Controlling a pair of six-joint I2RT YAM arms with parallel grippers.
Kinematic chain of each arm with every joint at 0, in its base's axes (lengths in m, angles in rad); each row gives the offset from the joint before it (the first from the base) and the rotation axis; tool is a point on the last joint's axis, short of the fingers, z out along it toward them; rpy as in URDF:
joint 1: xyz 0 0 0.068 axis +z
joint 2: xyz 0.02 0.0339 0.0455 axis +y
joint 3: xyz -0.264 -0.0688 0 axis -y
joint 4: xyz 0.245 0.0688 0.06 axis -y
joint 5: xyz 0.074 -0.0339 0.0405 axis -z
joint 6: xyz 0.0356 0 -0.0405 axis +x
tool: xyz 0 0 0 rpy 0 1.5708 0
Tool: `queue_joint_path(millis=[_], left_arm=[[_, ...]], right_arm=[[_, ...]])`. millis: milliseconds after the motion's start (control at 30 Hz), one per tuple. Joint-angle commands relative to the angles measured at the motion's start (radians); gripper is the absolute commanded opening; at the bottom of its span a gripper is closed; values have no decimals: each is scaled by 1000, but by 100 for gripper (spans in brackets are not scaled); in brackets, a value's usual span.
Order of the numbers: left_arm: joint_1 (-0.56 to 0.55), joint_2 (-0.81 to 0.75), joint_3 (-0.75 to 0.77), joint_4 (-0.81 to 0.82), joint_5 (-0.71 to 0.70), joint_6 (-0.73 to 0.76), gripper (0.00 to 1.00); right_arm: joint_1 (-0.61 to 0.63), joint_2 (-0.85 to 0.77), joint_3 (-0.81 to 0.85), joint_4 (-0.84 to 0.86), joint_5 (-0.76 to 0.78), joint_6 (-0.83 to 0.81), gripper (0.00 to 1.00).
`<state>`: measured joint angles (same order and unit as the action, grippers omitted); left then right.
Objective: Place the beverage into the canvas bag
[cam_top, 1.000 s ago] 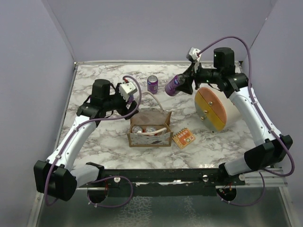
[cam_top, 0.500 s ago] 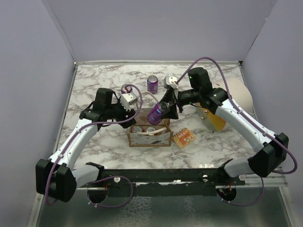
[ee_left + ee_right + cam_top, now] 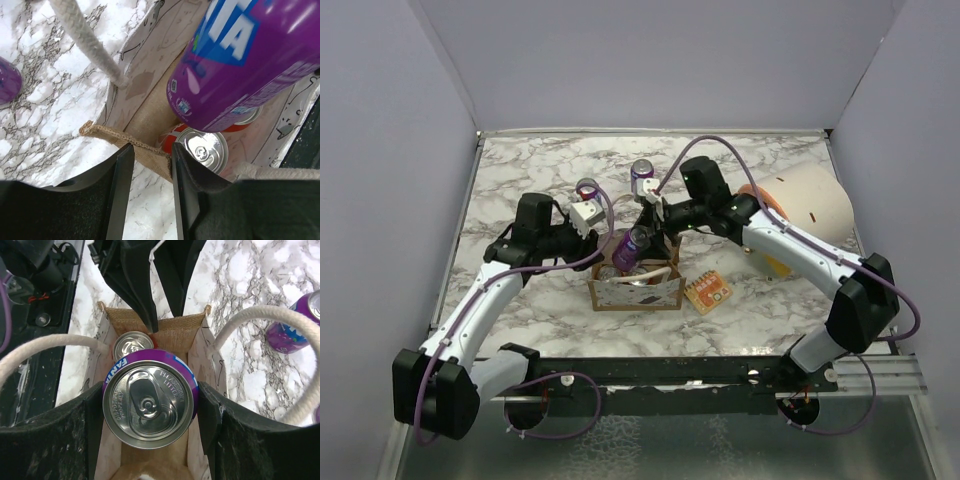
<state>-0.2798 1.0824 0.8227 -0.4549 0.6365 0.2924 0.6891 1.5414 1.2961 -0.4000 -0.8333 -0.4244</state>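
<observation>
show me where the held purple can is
Mid-table in the top view: the purple can hangs in the right jaws over the open bag, above a can already inside.

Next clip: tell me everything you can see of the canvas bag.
The canvas bag is a small boxy tote of tan, burlap-like fabric with a pale patterned front panel and white rope handles. It stands upright and open on the marble table, near an orange packet. A silver-topped can stands inside. The left end effector sits at one end's rim; the right end effector holds a purple can in its mouth.
</observation>
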Motion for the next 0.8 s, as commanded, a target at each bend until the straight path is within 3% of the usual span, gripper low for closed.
queue_joint_path(millis=[0, 400, 767], left_arm=[[22, -31, -32, 0, 5, -4, 37], [31, -36, -41, 9, 19, 6, 32], [37, -45, -55, 19, 17, 14, 28]], right_arm=[[31, 30, 30, 134, 66, 1, 10], [67, 89, 41, 186, 181, 59, 7], [102, 179, 104, 80, 313, 70, 7]])
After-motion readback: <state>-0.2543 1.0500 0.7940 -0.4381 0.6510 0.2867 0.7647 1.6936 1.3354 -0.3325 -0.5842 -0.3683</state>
